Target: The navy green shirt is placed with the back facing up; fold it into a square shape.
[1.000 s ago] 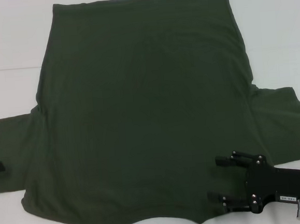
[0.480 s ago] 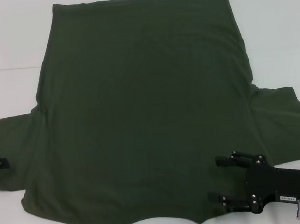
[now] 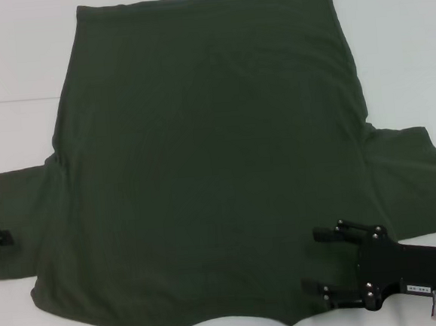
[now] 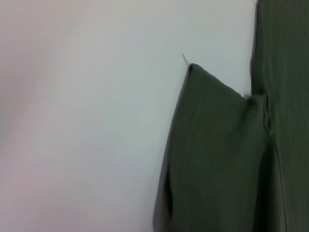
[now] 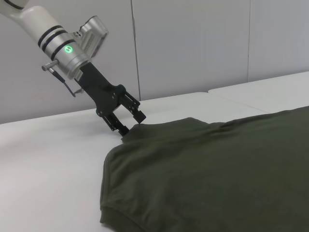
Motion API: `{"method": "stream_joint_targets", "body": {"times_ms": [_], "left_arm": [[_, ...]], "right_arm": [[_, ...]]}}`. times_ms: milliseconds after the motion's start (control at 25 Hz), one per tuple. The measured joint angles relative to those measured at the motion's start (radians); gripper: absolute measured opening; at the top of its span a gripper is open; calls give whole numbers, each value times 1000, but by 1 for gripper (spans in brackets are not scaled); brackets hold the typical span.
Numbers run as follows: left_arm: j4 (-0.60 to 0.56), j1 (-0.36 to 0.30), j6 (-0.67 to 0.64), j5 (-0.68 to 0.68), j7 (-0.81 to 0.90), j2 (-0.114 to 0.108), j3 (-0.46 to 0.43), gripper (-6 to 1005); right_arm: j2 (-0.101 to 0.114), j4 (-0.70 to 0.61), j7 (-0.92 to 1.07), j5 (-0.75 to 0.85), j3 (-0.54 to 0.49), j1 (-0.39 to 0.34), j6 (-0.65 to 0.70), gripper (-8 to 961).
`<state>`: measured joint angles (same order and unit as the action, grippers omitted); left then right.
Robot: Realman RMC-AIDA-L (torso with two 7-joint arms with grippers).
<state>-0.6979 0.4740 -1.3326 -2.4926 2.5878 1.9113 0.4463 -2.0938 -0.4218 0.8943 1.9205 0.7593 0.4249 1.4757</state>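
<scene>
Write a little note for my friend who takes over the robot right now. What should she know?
Left gripper: open, tips at the edge of the shirt's left sleeve, gripping nothing.
Right gripper: open, over the shirt near its right shoulder, at the near edge.
Navy green shirt: spread flat on the white table, both sleeves out, collar toward the robot.
Done: no fold made yet.
Left: fold the sleeves and sides in, then fold it up into a square.
</scene>
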Motion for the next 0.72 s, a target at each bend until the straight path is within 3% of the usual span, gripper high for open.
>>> {"method": "stream_joint_targets", "body": {"times_ms": [720], "left_arm": [[3, 26, 24, 1, 3, 19, 38, 843]], "right_arm": [[0, 0, 0, 0, 0, 0, 0, 898]]}}
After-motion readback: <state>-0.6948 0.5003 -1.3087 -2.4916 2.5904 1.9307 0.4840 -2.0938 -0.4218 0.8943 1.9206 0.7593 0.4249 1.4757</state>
